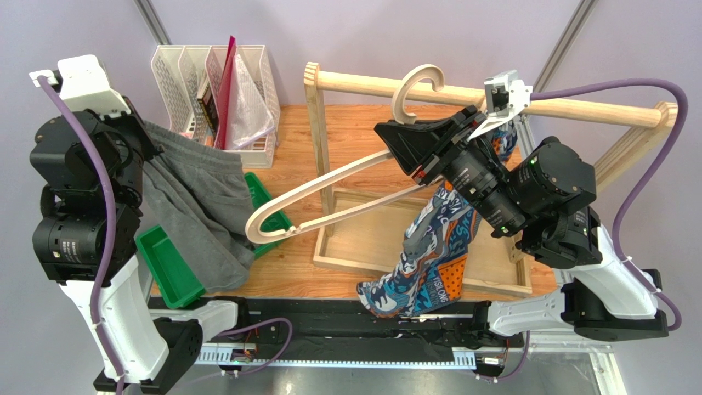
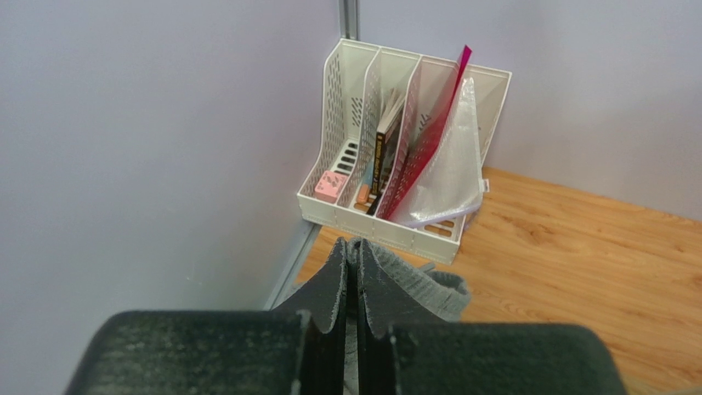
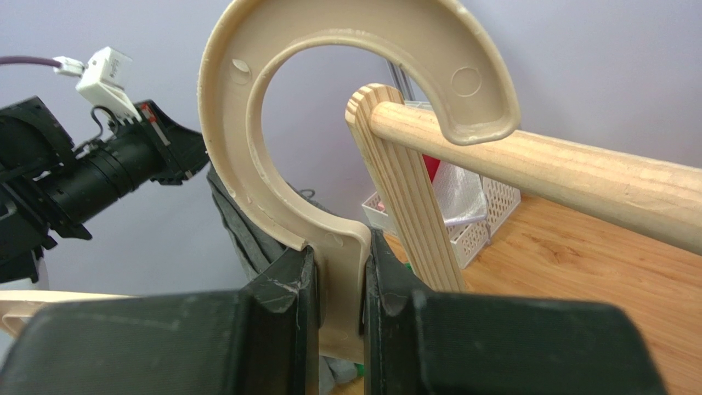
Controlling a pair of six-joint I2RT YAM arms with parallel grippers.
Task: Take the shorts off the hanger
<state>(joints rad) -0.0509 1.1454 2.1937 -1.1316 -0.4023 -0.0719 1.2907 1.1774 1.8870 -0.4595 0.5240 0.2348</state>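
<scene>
Evidently, from above, the grey shorts [image 1: 198, 206] hung from the left end effector, draped over a green bin [image 1: 169, 263], while the patterned shorts [image 1: 432, 255] dangled beside the hanger. At the left wrist, the left end effector [image 2: 353, 247] was clamped on grey cloth. At the right wrist, the right end effector [image 3: 338, 255] pinched the hanger's neck, its hook over the wooden rail [image 3: 577, 177]. The next move probably called for dropping the grey pair, then freeing the patterned one.

The right gripper [image 3: 336, 267] was clamped on the neck of the beige hanger [image 3: 239, 156], whose hook curled over the wooden rail [image 3: 577, 177] beside its upright post [image 3: 404, 189]. Behind the hook hung grey shorts [image 3: 247, 234], near the left arm [image 3: 91, 173].
</scene>
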